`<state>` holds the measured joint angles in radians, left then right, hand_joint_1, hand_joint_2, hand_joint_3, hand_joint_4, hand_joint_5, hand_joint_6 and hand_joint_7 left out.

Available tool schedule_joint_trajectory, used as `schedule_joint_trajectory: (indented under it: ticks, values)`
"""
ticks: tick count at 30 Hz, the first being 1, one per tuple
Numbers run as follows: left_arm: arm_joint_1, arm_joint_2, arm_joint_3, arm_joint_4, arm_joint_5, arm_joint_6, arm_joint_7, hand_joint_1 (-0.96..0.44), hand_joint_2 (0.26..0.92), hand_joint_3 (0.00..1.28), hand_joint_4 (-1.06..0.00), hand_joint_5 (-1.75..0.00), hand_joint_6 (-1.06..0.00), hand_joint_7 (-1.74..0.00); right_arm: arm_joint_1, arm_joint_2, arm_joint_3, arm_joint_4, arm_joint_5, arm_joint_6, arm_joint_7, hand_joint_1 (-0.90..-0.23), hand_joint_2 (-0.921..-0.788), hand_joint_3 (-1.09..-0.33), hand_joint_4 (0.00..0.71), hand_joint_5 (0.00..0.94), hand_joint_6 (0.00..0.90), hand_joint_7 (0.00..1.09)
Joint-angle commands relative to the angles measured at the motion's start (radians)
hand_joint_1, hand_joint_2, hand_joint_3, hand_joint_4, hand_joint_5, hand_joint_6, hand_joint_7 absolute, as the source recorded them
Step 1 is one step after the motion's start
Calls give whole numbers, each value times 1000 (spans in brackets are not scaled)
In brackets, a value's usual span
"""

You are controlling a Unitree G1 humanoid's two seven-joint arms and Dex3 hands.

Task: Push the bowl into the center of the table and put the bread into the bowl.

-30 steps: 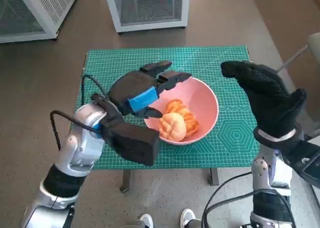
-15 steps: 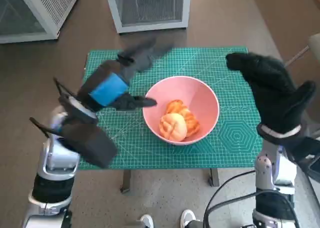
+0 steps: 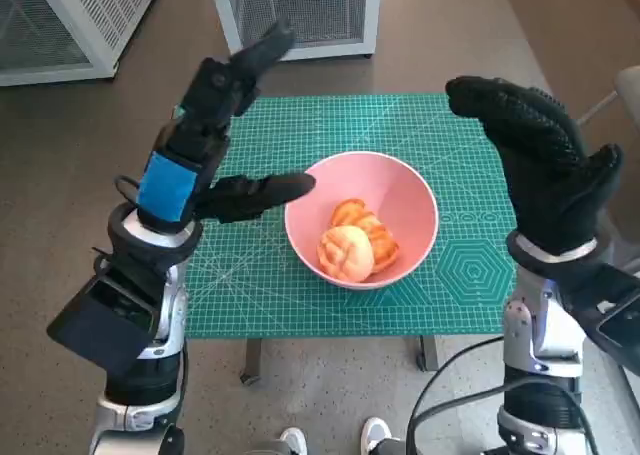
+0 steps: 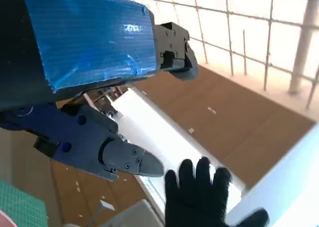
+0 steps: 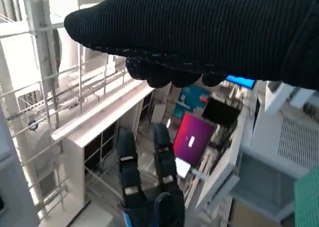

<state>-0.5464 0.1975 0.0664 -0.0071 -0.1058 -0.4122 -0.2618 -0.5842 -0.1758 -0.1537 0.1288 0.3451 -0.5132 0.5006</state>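
Note:
A pink bowl (image 3: 400, 190) stands near the middle of the green cutting mat (image 3: 290, 275), and two golden bread rolls (image 3: 352, 240) lie inside it. My left hand (image 3: 205, 125), black with blue tape, is raised high above the mat's left part, fingers spread and holding nothing. My gloved right hand (image 3: 535, 170) is lifted above the mat's right edge, fingers apart and empty. In the left wrist view my own left hand (image 4: 94, 67) fills the upper left and the gloved right hand (image 4: 202, 197) shows beyond it. The right wrist view shows the glove (image 5: 209, 32) and the left hand (image 5: 147, 187).
Two white cabinets with mesh fronts (image 3: 300, 15) (image 3: 60, 25) stand on the floor beyond the table. A person's white shoes (image 3: 335, 440) show at the near table edge. Cables hang beside both forearms.
My left hand has lifted away from the bowl's rim, swinging up and to the left with its fingers pointing up. My right hand has stayed raised, shifting little. Bowl and bread have not moved.

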Motion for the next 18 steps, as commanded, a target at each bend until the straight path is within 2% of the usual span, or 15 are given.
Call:
schedule_joint_trajectory:
  ticks: [1, 8, 18]
  values:
    - [17, -4, 13, 8, -64, 1, -23, -613, 921, 287, -208, -13, -1, -598, -18, -4, 12, 6, -23, -3, -11, -483, -921, -486, 319, 0, 75, 585]
    - [16, -4, 16, 16, -90, -6, -42, -604, 921, 298, -205, -10, -14, -583, -33, -10, 21, 12, -12, 6, -2, -488, -921, -490, 308, 0, 66, 596]
    - [22, -13, 7, 2, -87, -9, -45, -609, 921, 315, -207, -9, -23, -574, -40, -16, 30, 15, -14, 12, -1, -488, -921, -491, 308, 2, 60, 616]
